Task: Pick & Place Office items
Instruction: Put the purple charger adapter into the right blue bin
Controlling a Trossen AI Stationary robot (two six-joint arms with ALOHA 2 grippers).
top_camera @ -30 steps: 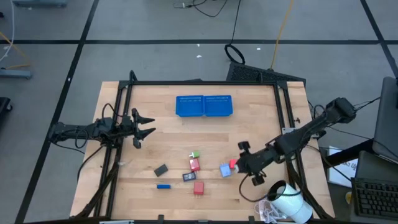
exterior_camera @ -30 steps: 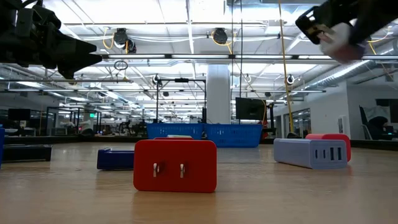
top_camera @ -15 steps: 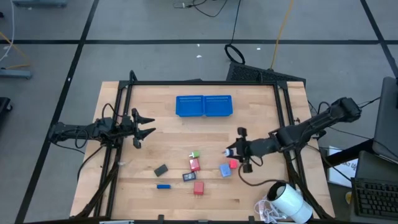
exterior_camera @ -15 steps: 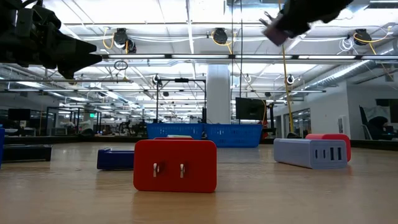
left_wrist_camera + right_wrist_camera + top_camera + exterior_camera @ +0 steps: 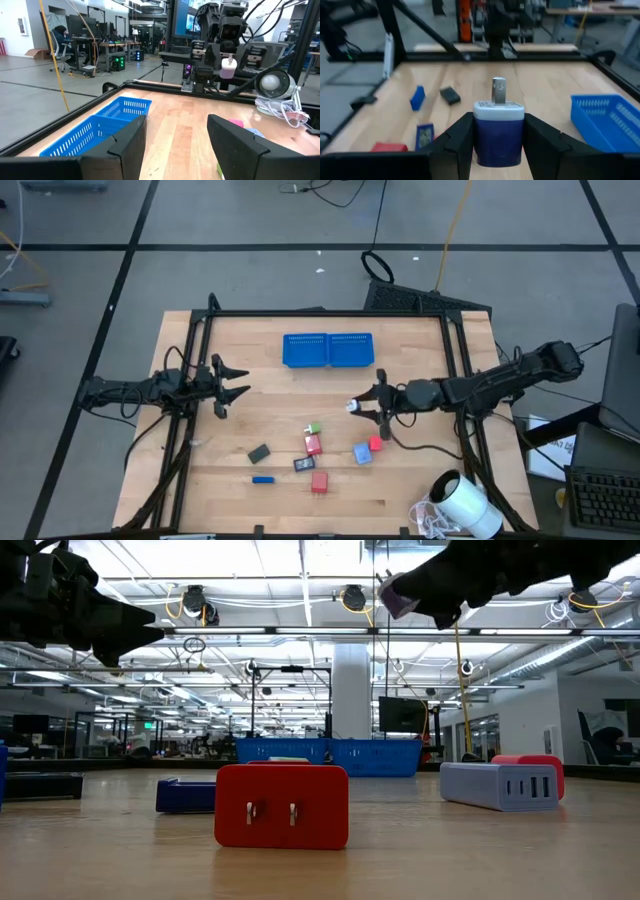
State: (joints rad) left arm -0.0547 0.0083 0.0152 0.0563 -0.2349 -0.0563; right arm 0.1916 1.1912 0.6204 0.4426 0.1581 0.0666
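My right gripper (image 5: 362, 406) hangs over the table's middle right, pointing level toward the left edge, shut on a small purple plug block (image 5: 498, 135) with a white face and metal prongs. The same block appears in the low view (image 5: 398, 598) and the left wrist view (image 5: 228, 68). My left gripper (image 5: 236, 380) waits open at the left edge. The other office items lie flat on the near middle of the table: red blocks (image 5: 314, 445) (image 5: 319, 481) (image 5: 376, 443), a light blue one (image 5: 362, 453), a dark blue one (image 5: 262, 479), dark grey ones (image 5: 259, 453) (image 5: 304, 464). My right gripper pinches the purple block's two side faces (image 5: 481, 137) between its two fingers (image 5: 457, 142). The fingers come level from the table's right side. The white face and prongs (image 5: 498, 90) point away from the gripper toward the left edge. The block is lifted well clear of the table.
The blue mesh two-part tray (image 5: 328, 350) stands at the far middle. A big white cylinder (image 5: 466, 505) with a cable lies off the near right corner. A black frame (image 5: 325, 313) rims the table. Bare wood lies between the tray and the items.
My right gripper has carried the purple block from above the near-right items toward the table's left and far edge. It has tipped up from pointing steeply down to level, staying shut on the block. The items on the table have not moved.
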